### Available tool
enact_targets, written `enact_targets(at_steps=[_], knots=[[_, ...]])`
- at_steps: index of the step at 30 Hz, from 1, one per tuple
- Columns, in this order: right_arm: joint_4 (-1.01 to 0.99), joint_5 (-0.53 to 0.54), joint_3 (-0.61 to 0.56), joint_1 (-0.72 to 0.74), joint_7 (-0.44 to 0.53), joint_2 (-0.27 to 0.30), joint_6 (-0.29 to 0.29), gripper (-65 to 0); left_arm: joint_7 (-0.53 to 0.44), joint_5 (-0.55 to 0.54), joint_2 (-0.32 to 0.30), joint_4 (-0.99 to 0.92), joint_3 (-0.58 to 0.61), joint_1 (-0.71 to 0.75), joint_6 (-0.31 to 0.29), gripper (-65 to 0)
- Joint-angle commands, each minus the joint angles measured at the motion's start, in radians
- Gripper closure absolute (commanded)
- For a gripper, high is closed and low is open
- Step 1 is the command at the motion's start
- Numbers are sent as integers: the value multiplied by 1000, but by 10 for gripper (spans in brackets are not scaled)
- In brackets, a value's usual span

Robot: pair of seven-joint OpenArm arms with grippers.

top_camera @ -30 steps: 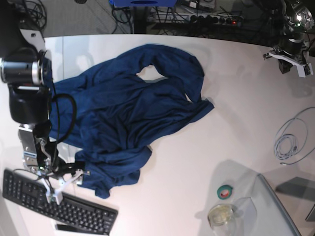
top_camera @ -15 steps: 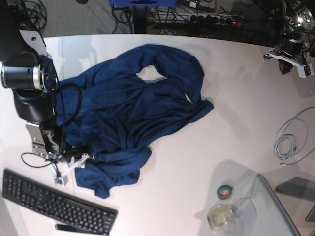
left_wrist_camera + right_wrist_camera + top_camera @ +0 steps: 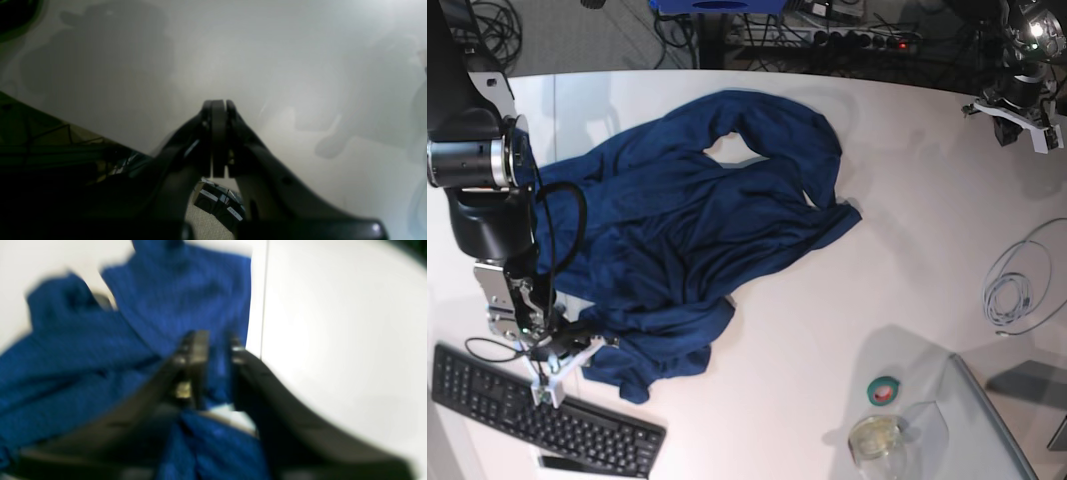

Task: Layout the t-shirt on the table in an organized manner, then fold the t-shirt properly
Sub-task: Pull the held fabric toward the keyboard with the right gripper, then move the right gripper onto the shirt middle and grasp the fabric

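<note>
One t-shirt lies crumpled on the table; keyboard, cable, tape nearby. Left gripper clenched empty; right gripper straddles fabric, grasp unclear.

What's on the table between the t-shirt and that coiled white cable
Nothing: in the base view, the stretch of table between the t-shirt and the coiled white cable is bare white surface.
</note>
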Motion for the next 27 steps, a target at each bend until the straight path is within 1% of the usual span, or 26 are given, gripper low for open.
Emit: enact_targets(at_steps=[1, 2, 4, 5, 6, 7, 8, 9, 11, 12, 13, 14, 15, 17, 21, 24, 27], knots=[[8, 5, 4, 17, 10, 6, 4, -251, -23, -9, -16, 14, -7, 4, 3, 0], [-2, 5, 4, 14, 12, 6, 4, -308, -23, -9, -16, 14, -7, 4, 3, 0], [-35, 5, 1, 10, 27, 1, 4, -398, -23, -9, -16, 14, -7, 4, 3, 0], [-56, 5, -1, 10, 53, -2, 4, -426, -23, -9, -16, 14, -7, 4, 3, 0], [-87, 5, -1, 10, 85, -3, 4, -432, -23, -9, -16, 14, -7, 4, 3, 0], [-119, 5, -1, 10, 110, -3, 4, -423, -23, -9, -16, 14, -7, 3, 3, 0], [-153, 5, -3, 13, 131, -3, 4, -398, -23, -9, -16, 14, -7, 3, 3, 0], [-174, 5, -3, 16, 147, -3, 4, -347, -23, -9, -16, 14, -7, 3, 3, 0], [-177, 5, -3, 16, 160, -3, 4, -194, -23, -9, -16, 14, -7, 3, 3, 0], [-177, 5, -3, 16, 160, -3, 4, -87, -23, -9, -16, 14, -7, 3, 3, 0], [-176, 5, -1, 16, 160, -2, 4, 0, -23, -9, -16, 14, -7, 3, 3, 0], [-173, 5, -1, 17, 160, 1, 6, 0, -23, -9, -16, 14, -7, 1, 3, 0], [-157, 5, -3, 21, 160, 1, 12, -15, -23, -9, -16, 14, -7, 1, 3, 0], [-93, 5, -4, 17, 142, 1, 13, 0, -23, -9, -16, 12, -7, 0, 3, 0], [104, 5, -4, 8, -27, 0, 15, 0, -23, -9, -16, 12, -7, -2, 3, 0], [294, 5, -4, -18, -116, -8, 15, 0, -23, -9, -16, 12, -7, -4, 3, 0], [456, 5, -22, -27, -225, -54, 15, 0, -23, -9, -16, 12, -7, -4, 3, 0]])
